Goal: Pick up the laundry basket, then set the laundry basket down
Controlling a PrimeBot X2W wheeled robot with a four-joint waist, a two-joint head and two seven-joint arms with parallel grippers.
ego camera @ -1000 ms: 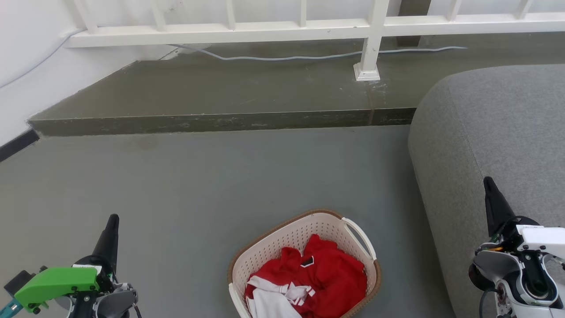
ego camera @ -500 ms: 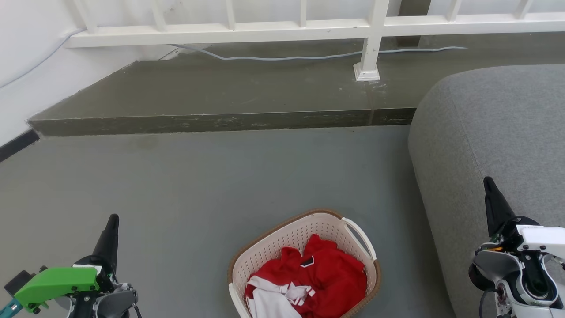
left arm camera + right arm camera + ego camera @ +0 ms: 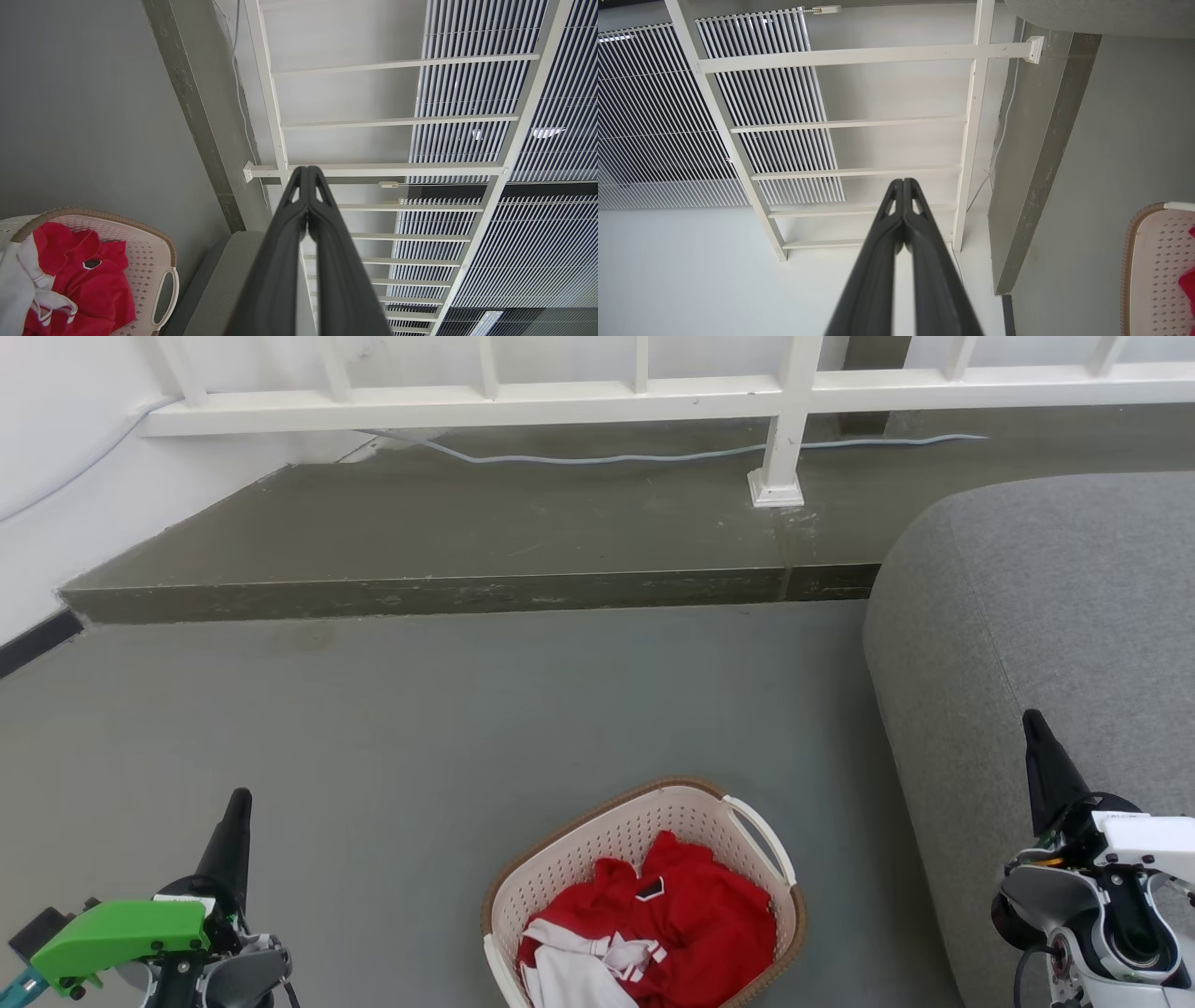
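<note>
The laundry basket point(image 3: 597, 845) stands on the grey floor at the bottom middle of the head view, cream perforated plastic with a brown rim and a white loop handle on its right side. Red and white clothes point(image 3: 686, 919) lie inside it. The left wrist view has the laundry basket point(image 3: 145, 256) at its lower left, and the right wrist view catches the laundry basket point(image 3: 1153, 266) at its right edge. My left gripper point(image 3: 240, 798) is shut, well to the basket's left and apart from it. My right gripper point(image 3: 1030, 717) is shut, off to the basket's right in front of the sofa. Both hold nothing.
A grey sofa point(image 3: 1046, 616) fills the right side, close to the basket. A raised dark step point(image 3: 467, 588) crosses the floor ahead, with a white railing point(image 3: 560, 397) and a cable point(image 3: 607, 457) beyond it. A white wall point(image 3: 56, 476) closes the left.
</note>
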